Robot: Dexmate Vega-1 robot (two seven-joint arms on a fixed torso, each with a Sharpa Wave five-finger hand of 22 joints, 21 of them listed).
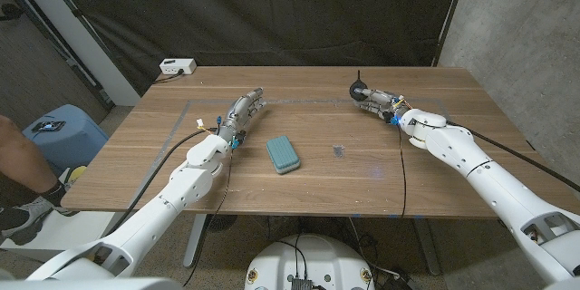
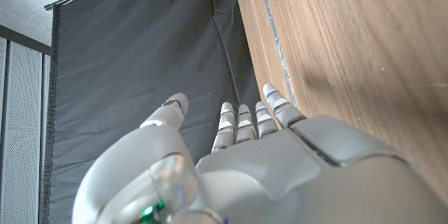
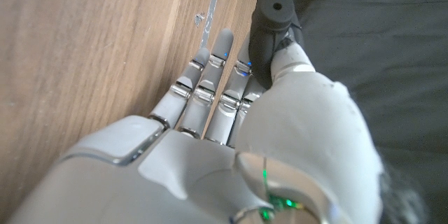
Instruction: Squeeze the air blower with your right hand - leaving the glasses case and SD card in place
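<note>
The black air blower [image 1: 360, 89] is held above the table's back, right of centre, its nozzle pointing up. My right hand [image 1: 379, 102] is closed around it. In the right wrist view the thumb [image 3: 297, 66] presses one side of the blower [image 3: 269, 24] while the fingers [image 3: 210, 77] lie along the other side. The teal glasses case [image 1: 284, 154] lies mid-table, and the small dark SD card [image 1: 338, 150] lies to its right. Both are well apart from either hand. My left hand [image 1: 243, 113] is above the table left of the case, holding nothing, with its fingers [image 2: 241, 122] straight.
A white power strip [image 1: 177, 67] sits at the table's back left corner. A blue stool [image 1: 54, 131] and a person's leg [image 1: 20, 159] are off the table's left side. Faint tape lines [image 1: 299, 101] mark the wood. A black curtain [image 1: 272, 9] hangs behind.
</note>
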